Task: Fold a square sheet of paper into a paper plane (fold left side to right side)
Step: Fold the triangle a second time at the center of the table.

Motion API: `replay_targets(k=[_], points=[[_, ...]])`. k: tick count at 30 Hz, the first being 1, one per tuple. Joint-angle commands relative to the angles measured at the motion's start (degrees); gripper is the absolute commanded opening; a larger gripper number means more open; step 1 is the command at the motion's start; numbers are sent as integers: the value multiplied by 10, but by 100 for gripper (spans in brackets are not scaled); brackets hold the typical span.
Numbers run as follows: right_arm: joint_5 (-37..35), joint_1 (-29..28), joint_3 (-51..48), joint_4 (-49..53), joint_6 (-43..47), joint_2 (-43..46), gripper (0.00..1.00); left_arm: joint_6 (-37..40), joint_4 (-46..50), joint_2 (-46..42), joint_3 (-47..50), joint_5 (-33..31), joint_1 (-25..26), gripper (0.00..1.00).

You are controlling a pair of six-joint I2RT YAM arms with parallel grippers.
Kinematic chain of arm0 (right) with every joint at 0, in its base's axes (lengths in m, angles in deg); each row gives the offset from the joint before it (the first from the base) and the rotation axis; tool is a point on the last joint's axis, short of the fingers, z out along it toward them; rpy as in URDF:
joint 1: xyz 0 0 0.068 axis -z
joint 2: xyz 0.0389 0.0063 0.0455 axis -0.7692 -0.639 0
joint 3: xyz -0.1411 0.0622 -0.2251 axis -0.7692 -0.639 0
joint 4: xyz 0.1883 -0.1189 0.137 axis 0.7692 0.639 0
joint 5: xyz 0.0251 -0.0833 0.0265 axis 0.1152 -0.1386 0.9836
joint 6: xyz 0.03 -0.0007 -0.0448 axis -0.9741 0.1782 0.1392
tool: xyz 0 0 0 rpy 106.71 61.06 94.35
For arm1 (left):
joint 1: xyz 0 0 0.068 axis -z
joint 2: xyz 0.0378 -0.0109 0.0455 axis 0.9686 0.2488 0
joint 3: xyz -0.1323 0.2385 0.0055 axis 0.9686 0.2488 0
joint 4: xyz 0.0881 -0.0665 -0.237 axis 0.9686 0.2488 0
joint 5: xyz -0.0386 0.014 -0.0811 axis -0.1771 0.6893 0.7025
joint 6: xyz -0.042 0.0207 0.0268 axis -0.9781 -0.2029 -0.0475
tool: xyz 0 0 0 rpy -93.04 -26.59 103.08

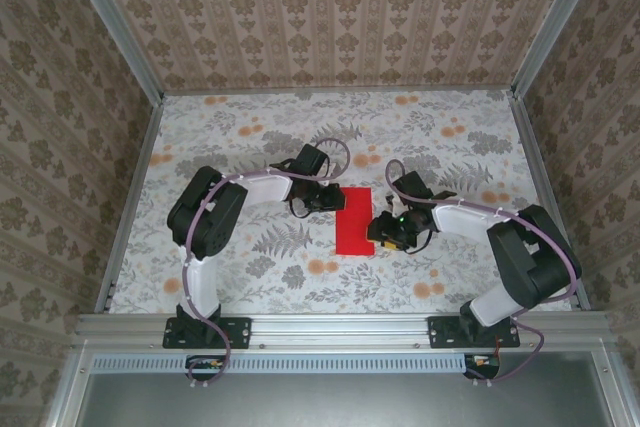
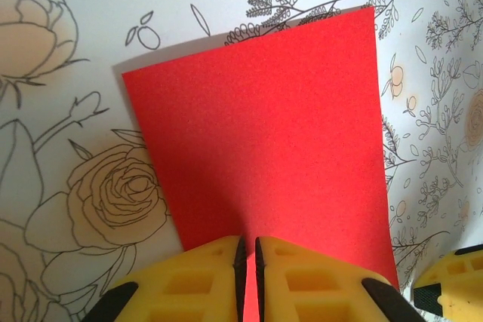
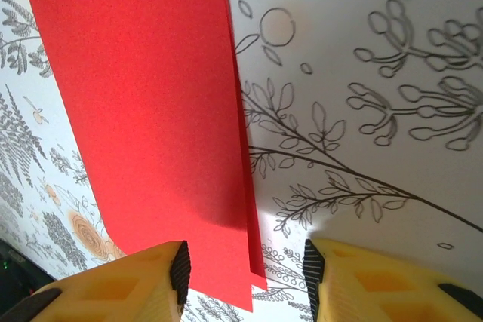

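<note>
The square sheet of paper (image 1: 354,219) lies folded in half as a tall red rectangle in the middle of the floral cloth. In the right wrist view its two layers (image 3: 151,111) end slightly offset along the right edge. My left gripper (image 1: 335,199) rests at the paper's upper left edge. Its yellow jaws (image 2: 248,246) are shut to a thin slit over the red surface (image 2: 264,126), which lies flat under the jaws. My right gripper (image 1: 380,232) is at the lower right edge, open. The paper's corner and layered edge lie between its fingers (image 3: 246,262).
The floral tablecloth (image 1: 250,257) covers the table inside patterned walls. A metal rail (image 1: 340,327) runs along the near edge with both arm bases on it. One yellow finger of the right gripper (image 2: 445,286) shows at the lower right of the left wrist view.
</note>
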Motion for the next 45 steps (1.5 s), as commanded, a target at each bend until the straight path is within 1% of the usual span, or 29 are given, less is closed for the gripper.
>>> replay_targets(k=[1,12,19,23,27,30,34,35,37,40,45], points=[[23,-7,11,-12,-19,-15,43,-6,14,6,15,-10,8,15],[42,-14,8,-79,-55,-30,36,-6,13,4,13,-9,10,15],[35,-13,15,-93,-58,-26,33,2,13,-5,10,-7,10,16],[31,-6,19,-94,-56,-22,33,25,19,-34,8,-16,8,26],[35,3,32,-86,-42,-22,34,58,30,-87,20,-42,4,36],[45,12,44,-83,-31,-25,35,82,23,-140,50,-63,2,42],[62,25,62,-79,-26,-34,35,106,-10,-221,116,-80,7,48],[66,28,66,-77,-27,-36,35,114,-17,-242,134,-84,13,50],[74,34,76,-74,-31,-44,35,138,-20,-291,166,-112,38,55],[80,38,89,-66,-38,-52,34,164,-16,-344,197,-157,93,62],[78,40,109,-49,-37,-67,34,189,-14,-382,222,-219,187,71]])
